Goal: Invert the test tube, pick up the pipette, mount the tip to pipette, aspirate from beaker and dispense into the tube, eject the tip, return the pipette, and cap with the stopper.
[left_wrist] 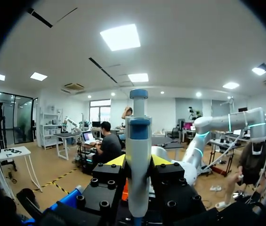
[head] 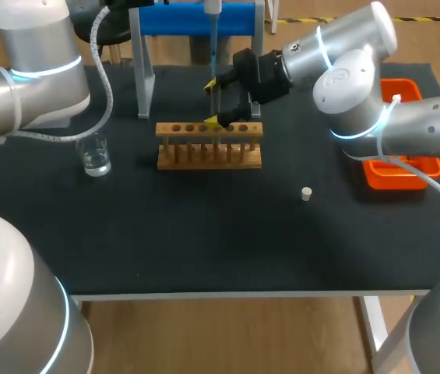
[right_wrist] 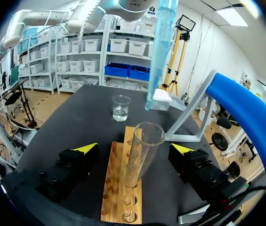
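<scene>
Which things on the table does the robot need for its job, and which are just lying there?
For the job: pipette, held in the left gripper; test tube, standing in the wooden rack between the open fingers of the right gripper; beaker; stopper; blue stand.
Just lying there: orange tray, which the task does not name.

**Left gripper clamped, right gripper spread wide**

The left arm (head: 40, 70) bends at the far left of the scene. The left gripper (left_wrist: 138, 162) points roughly level, and both its fingers press an upright pipette (left_wrist: 138, 136). The right arm (head: 360, 86) reaches in from the right to the far middle. The right gripper (head: 216, 102) angles downward with its fingers wide apart, clear of the test tube (right_wrist: 140, 155) standing between them.
</scene>
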Robot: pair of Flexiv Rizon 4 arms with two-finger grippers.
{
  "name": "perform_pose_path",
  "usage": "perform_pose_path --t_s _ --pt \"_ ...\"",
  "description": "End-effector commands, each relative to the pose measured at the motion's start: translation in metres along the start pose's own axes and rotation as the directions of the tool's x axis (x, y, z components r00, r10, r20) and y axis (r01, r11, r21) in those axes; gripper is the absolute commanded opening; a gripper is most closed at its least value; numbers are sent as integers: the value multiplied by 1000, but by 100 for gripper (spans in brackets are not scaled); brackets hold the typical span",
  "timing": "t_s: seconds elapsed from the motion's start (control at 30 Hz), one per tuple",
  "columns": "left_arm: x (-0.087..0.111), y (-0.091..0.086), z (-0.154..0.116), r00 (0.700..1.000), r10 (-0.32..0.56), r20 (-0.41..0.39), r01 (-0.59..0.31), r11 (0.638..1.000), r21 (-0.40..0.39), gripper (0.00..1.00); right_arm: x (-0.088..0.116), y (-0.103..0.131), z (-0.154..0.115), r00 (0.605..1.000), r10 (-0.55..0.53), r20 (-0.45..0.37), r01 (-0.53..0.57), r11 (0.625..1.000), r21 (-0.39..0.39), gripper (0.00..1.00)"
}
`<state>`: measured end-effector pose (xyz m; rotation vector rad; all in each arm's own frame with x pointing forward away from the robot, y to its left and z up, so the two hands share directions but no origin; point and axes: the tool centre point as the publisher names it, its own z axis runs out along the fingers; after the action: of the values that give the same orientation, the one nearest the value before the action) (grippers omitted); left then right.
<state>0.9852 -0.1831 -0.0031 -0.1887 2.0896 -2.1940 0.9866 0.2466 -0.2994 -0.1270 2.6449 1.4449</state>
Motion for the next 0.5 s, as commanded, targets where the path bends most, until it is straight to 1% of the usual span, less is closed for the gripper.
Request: perform_pose_path --t_s 0.03,0.5 --pt "-5 2 2 1000 -3 -9 3 1000 12 0 0 0 -1 1000 0 -2 0 1000 2 100" --pt "-8 10 -1 1000 -20 1 20 999 30 0 0 0 -1 1000 0 -2 0 1000 2 100"
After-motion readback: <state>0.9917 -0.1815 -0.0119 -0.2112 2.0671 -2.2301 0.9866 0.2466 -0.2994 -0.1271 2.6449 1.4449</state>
